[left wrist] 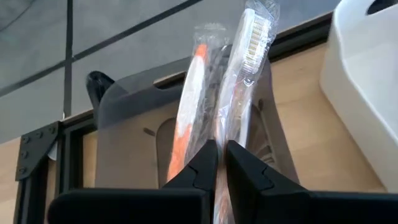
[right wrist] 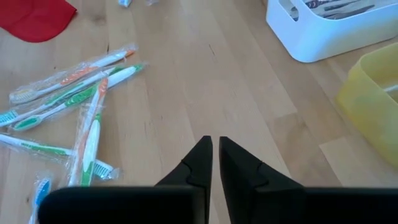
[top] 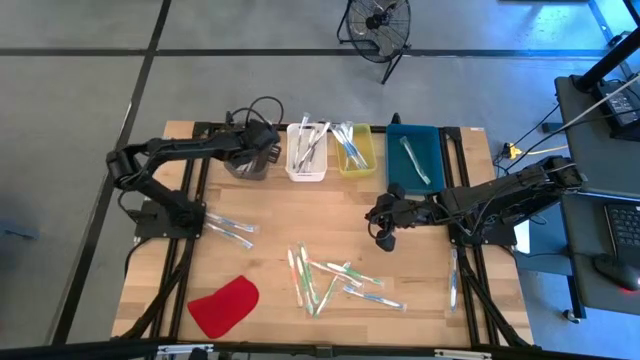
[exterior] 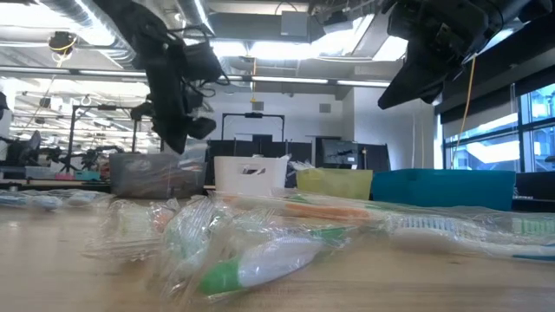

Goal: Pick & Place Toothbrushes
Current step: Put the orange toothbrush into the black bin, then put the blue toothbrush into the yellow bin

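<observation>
Wooden table top point(top: 300, 215) on grey concrete floor, a fan point(top: 378, 22) beyond the far edge, desk gear off to the right. High view: four bins in a row along the far side, grey bin point(top: 247, 160), white bin point(top: 306, 152), yellow bin point(top: 355, 148), teal bin point(top: 418, 156), looks like a colour sort. Left gripper point(top: 262, 143) is over the grey bin. Right gripper point(top: 384, 218) hovers mid-table, nearer the loose toothbrushes point(top: 335, 280) heaped toward the near edge. A red cloth point(top: 224, 306) lies at the near left, two stray brushes beside the left arm base, one beside the right.

Low view: wrapped brushes fill the foreground, bins behind, both arms hang from above; lab room with ceiling lights and windows behind.

Left wrist view: fingers pinched tight on one wrapped toothbrush, held over the grey bin, probably so it drops in lengthwise. Drop not done yet.

Right wrist view: right gripper point(right wrist: 215, 152) nearly closed, slim gap, nothing between the fingers, bare wood below. Orange and green brushes lie scattered well off to one side, so likely next pick. White and yellow bins show at the edge.
</observation>
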